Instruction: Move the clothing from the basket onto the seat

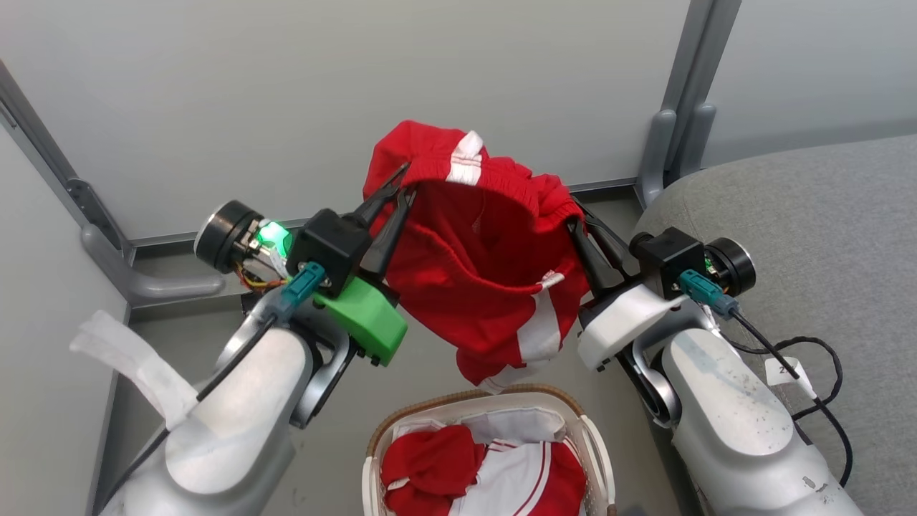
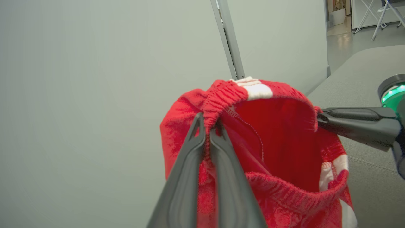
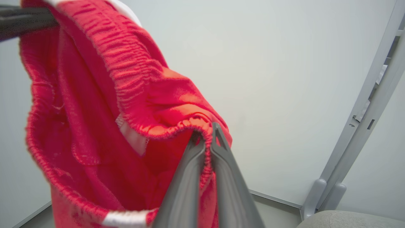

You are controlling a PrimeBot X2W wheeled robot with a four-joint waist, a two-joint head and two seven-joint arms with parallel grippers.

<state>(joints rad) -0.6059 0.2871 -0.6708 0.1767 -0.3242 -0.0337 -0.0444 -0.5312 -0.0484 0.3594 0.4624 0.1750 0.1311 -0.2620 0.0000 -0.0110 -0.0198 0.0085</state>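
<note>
A red garment (image 1: 487,279) with white stripes hangs stretched between two claws at centre frame, clear above the basket (image 1: 598,444) at the bottom edge, where more red-and-white clothing (image 1: 430,466) lies. The step in hand looks to be the carry: one piece is out and the rest is yet to go. The left claw (image 1: 402,185) is clamped together on the elastic waistband at the garment's upper left. The right claw (image 1: 577,223) is pinched tight on the same band at its right side. The grey seat (image 1: 809,215) lies at the right of the frame. The next move likely calls for opening the left claw and swinging the right arm alone rightward, then parting the right claw over the cushion.
</note>
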